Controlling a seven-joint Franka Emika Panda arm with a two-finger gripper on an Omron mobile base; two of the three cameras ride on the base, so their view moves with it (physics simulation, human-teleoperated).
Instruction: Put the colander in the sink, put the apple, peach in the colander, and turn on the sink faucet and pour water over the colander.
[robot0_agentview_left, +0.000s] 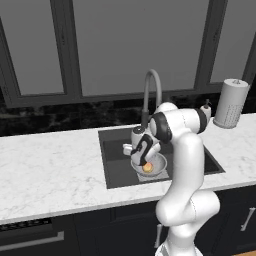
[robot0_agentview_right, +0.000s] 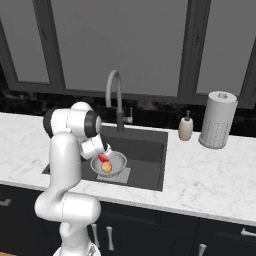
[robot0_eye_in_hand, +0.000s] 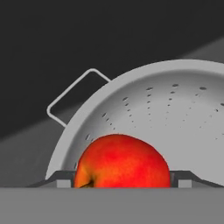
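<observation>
Your gripper (robot0_eye_in_hand: 122, 183) holds the apple (robot0_eye_in_hand: 122, 161) between wide-set jaws, low over the colander (robot0_agentview_right: 116, 162) in the sink (robot0_agentview_right: 150, 150); the peach (robot0_agentview_right: 106, 168) apparently lies inside. Release off-centre and the apple may strike the peach or the rim and bounce out.

A white marble counter (robot0_agentview_right: 210, 165) runs across the middle of the frame, with a dark sink (robot0_agentview_right: 145, 150) sunk into its center. At right, a paper towel roll (robot0_agentview_right: 218, 120) and a soap dispenser (robot0_agentview_right: 186, 127) stand on it, just beside each other.
</observation>
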